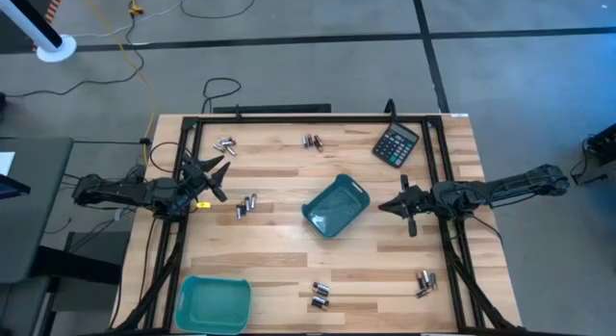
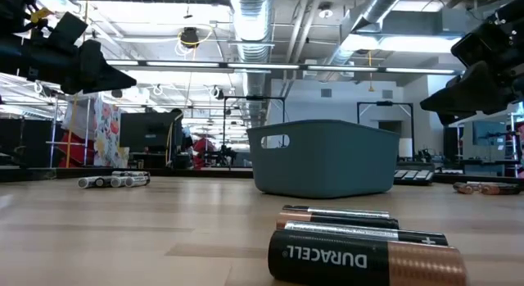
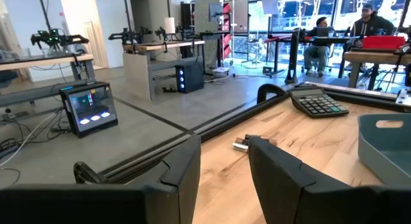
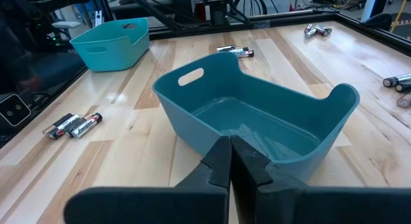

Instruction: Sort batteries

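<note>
Batteries lie in small clusters on the wooden table: far left (image 1: 226, 143), far middle (image 1: 312, 142), left of centre (image 1: 246, 207), near middle (image 1: 320, 295) and near right (image 1: 424, 282). A teal tray (image 1: 337, 206) stands at the centre. A second teal tray (image 1: 214, 302) stands at the near left corner. My left gripper (image 1: 219, 179) hovers open at the left side above the table, with nothing between its fingers (image 3: 223, 150). My right gripper (image 1: 382, 207) hovers shut just right of the centre tray (image 4: 257, 121), pointing at it.
A black calculator (image 1: 396, 143) lies at the far right. A black frame (image 1: 308, 119) runs around the table's edges. In the low view, batteries (image 2: 360, 253) lie close in front, with the centre tray (image 2: 323, 155) behind them. People sit in the room beyond the table.
</note>
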Robot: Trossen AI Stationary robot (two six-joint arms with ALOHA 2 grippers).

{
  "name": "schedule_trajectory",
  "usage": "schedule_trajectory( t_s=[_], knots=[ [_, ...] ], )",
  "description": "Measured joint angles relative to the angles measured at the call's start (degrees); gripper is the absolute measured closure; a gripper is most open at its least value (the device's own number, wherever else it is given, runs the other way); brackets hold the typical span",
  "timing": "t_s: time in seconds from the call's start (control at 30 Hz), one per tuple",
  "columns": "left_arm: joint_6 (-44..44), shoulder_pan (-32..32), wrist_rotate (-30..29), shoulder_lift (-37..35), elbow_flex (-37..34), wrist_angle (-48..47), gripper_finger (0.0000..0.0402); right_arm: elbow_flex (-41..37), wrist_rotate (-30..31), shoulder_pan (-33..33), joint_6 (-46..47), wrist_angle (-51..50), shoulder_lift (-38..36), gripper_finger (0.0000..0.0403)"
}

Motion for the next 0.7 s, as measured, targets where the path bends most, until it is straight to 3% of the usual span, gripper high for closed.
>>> schedule_trajectory(
  t_s=[0.7],
  knots=[
    [0.0, 0.0, 0.0, 0.0, 0.0, 0.0, 0.0276, 0.0, 0.0, 0.0, 0.0, 0.0, 0.0, 0.0377]
  ],
)
